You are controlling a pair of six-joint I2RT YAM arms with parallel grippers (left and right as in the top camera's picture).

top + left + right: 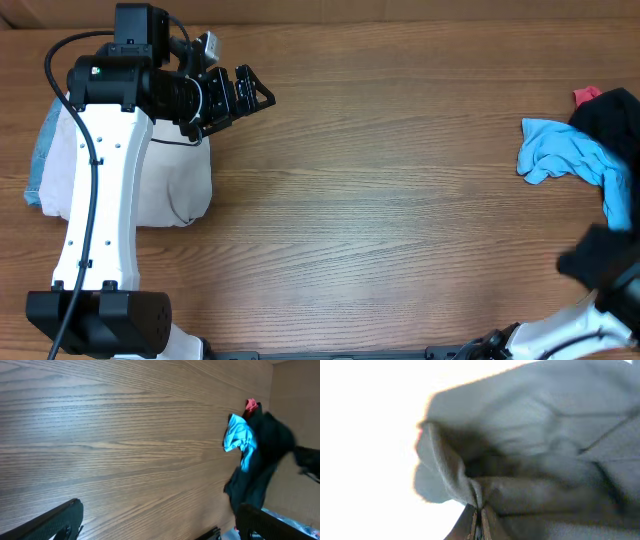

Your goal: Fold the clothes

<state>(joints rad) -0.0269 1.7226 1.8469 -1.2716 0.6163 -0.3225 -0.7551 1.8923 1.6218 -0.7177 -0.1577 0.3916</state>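
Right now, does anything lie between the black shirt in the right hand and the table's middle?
Nothing on the bare table. But the light blue garment lies against the black shirt held by the right hand, on its middle-facing side, and may drag along.

White links (100, 200), black joints (100, 320), black cable (95, 160), black left end effector (255, 92).

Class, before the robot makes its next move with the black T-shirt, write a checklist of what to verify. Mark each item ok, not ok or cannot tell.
1. Right pincer grips the black T-shirt: ok, shut on a bunched fold.
2. Left pincer free to help: ok, open and empty.
3. Table middle bare for spreading: ok.
4. T-shirt separate from the light blue garment: not ok, they overlap.
5. Collar and sleeves located: cannot tell, fabric bunched and blurred.
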